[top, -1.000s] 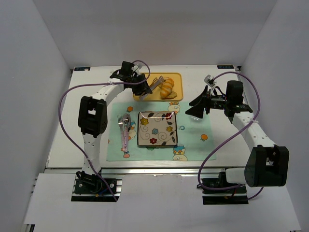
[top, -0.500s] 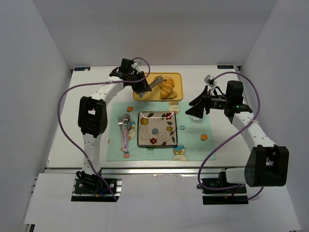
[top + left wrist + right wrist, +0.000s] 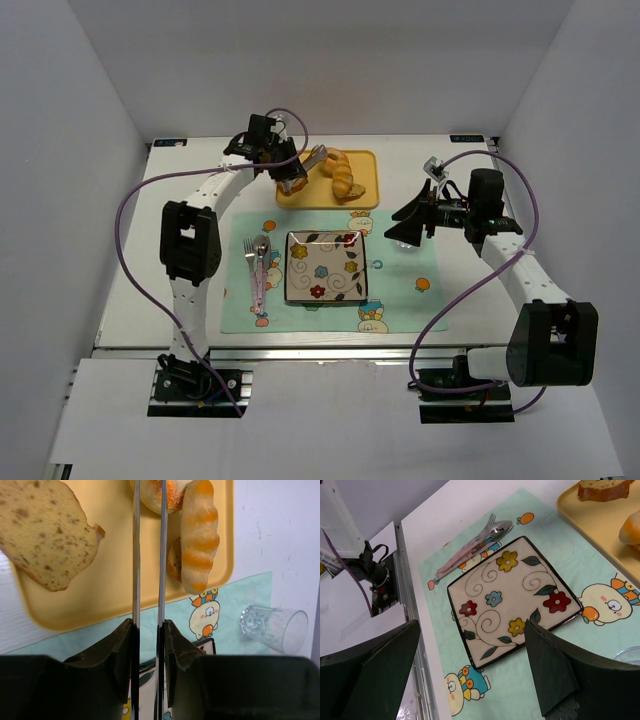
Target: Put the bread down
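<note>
Bread (image 3: pixel 172 492) lies straight ahead of the fingers (image 3: pixel 117 650) of our left gripper (image 3: pixel 148 630), at the tips of the tongs (image 3: pixel 161 570) they pinch nearly closed, just beside the croissant (image 3: pixel 200 535) on the yellow tray (image 3: pixel 110 580). Our right gripper (image 3: pixel 472 625) gapes wide, the plate (image 3: pixel 512 595) ahead of its fingers.

A white tabletop (image 3: pixel 400 160) carries a pale green, cartoon-printed placemat (image 3: pixel 400 300). A yellow rectangular plastic tray (image 3: pixel 368 180) sits just behind it.

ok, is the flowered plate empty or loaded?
Empty. The plate shows only its flower pattern in the right wrist view; nothing lies on it.
</note>
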`<state>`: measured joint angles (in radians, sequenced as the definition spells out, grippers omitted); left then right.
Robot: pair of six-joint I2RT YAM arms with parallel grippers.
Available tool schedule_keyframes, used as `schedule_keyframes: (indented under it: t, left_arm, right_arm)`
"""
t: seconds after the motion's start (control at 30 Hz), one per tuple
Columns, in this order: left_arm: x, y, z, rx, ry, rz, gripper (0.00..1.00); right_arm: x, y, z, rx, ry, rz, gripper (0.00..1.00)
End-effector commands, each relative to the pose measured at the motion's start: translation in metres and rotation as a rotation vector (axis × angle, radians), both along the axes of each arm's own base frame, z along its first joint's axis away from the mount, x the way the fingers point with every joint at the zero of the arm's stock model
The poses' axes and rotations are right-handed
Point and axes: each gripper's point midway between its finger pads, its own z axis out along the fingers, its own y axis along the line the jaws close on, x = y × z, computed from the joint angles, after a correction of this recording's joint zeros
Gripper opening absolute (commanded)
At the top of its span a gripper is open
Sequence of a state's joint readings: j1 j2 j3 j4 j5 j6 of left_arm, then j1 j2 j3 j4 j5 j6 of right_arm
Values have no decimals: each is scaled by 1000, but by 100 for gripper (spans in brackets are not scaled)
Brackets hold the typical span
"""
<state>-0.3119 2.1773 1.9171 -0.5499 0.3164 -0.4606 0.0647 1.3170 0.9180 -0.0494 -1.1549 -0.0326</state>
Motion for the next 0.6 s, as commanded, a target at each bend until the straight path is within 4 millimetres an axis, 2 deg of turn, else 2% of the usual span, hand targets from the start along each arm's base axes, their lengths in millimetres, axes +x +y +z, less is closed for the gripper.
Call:
schedule_keyframes:
  t: [0.0,0.3,0.57]
  left_arm:
    - [8,6,71,2,-192,30,0]
    - [10,16,93,46,-278,39,0]
    - [10,23,101,69,-297,49,0]
  right_arm:
    - [-2,-1,5,12,-29,9,89]
    - [-2,-1,4,11,-24,8,89]
    - [-1,-1,5,12,-24,8,89]
